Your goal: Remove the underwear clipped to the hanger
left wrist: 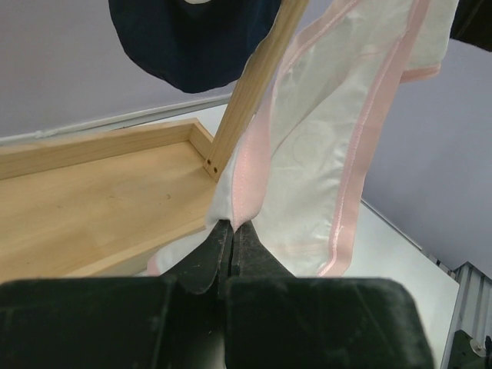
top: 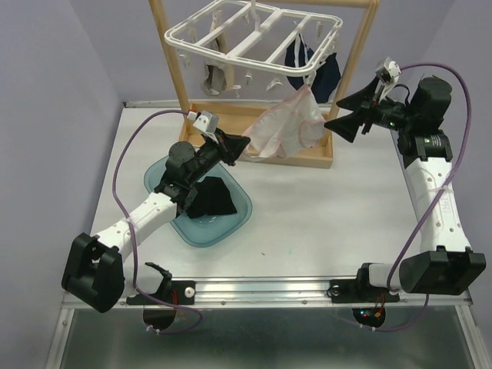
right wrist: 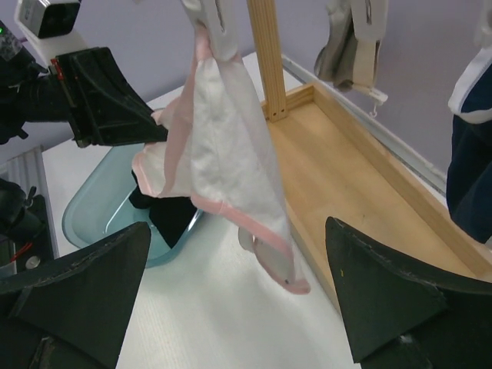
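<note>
A: Near side first. What's open?
B: The front strip of the desk (top: 307,231) is bare from the teal basin (top: 240,209) across to the right arm. The basin sits front-left with the black underwear (top: 211,196) lying in it. The left arm crosses over its rim.
A: Left claw?
B: The left claw (left wrist: 232,231) is pinched together on the lower hem of the pink-white underwear (left wrist: 323,154), just past the basin's far edge.
A: Top end of that piece?
B: It's held in a clip on the hanger (top: 254,31). The cloth slants from the clip down to the claw. One loose corner hangs free in the air near the front lip of the wooden stand base (top: 311,160).
A: Right claw?
B: The right claw (top: 347,123) has its jaws wide apart and grips nothing. It hovers by the base's right end, with a gap to the pink-white cloth.
A: Further back?
B: The navy underwear (top: 307,65) and the grey-beige underwear (top: 215,75) hang clipped above the base. The wall is close behind.
</note>
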